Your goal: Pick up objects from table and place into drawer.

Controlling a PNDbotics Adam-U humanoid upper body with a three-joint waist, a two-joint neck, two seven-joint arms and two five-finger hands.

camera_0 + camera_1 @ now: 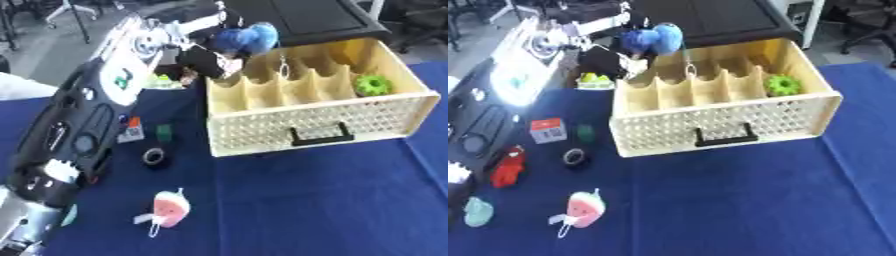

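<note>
My left arm comes in from the lower left and reaches up to the drawer's back left corner. Its black hand [208, 59] is shut on a blue soft toy [248, 39], held above the drawer's rear edge, with a metal chain [284, 62] hanging from it into the drawer. The cream perforated drawer [262, 125] has a black handle [319, 134] and several dividers. A green gear-shaped toy [373, 85] lies in its right compartment. My right hand does not show.
On the blue cloth left of the drawer lie a watermelon-slice keychain [169, 209], a black tape roll [156, 156], a small green block [164, 131], a white and red box [547, 130], a red figure [507, 166], a teal item [477, 211] and a yellow-green toy [594, 79].
</note>
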